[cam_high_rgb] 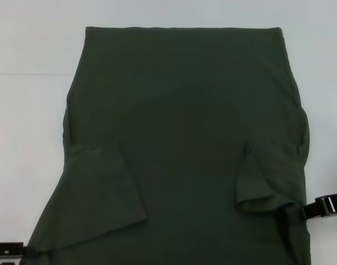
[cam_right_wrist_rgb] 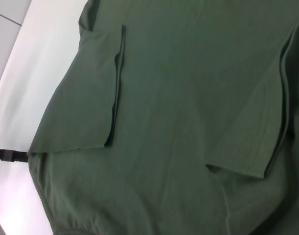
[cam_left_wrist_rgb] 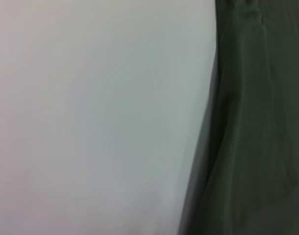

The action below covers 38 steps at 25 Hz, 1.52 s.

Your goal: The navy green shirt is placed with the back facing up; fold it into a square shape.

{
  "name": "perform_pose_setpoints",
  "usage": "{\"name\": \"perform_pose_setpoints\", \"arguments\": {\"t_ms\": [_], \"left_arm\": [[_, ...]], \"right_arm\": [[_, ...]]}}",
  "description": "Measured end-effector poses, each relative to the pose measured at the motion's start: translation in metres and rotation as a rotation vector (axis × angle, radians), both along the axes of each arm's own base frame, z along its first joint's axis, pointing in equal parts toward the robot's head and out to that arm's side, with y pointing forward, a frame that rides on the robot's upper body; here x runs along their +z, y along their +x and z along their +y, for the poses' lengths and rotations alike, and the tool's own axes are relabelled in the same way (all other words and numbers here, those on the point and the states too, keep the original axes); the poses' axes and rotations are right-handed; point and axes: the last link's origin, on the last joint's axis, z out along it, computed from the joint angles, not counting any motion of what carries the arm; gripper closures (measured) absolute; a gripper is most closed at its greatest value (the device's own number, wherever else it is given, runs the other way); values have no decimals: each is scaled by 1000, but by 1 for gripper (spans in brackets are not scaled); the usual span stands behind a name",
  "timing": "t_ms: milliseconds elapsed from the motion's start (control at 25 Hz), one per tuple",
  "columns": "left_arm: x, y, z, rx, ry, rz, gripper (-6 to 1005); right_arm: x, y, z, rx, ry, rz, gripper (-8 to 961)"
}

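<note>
The navy green shirt (cam_high_rgb: 185, 138) lies flat on the white tabletop (cam_high_rgb: 25, 110), both sleeves folded inward. The left gripper (cam_high_rgb: 8, 251) and right gripper (cam_high_rgb: 323, 207) sit at its near edges; the right's fingers are shut, but whether the left's grip cannot be told. Both should lift evenly, keeping the near edge straight.

Both grippers low at the near corners — one on each side.

The left gripper (cam_high_rgb: 11, 249) sits at the near-left edge of the head view, a dark, flat piece lying level and pointing inward toward the middle; it also shows small and far off in the right wrist view (cam_right_wrist_rgb: 7, 155). The right gripper (cam_high_rgb: 317, 208) reaches in from the near-right edge, a little farther forward than the left, its black linkage horizontal with the tip aimed inward — its fingers are shut, but whether those of the left are parted cannot be made out.
</note>
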Motion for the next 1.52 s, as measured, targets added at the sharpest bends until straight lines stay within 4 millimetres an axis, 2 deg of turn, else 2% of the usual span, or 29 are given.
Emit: {"name": "perform_pose_setpoints", "arguments": {"t_ms": [440,1000,1520], "left_arm": [[-3,2,1,-8,-6,-5,142],[-17,19,21,-54,-33,-31,142],[-27,29,26,-105,-112,-11,169]], "right_arm": [[0,-2,-1,1,-9,13,952],[2,0,-2,2,-4,11,953],[3,0,-1,3,-3,9,952]]}}
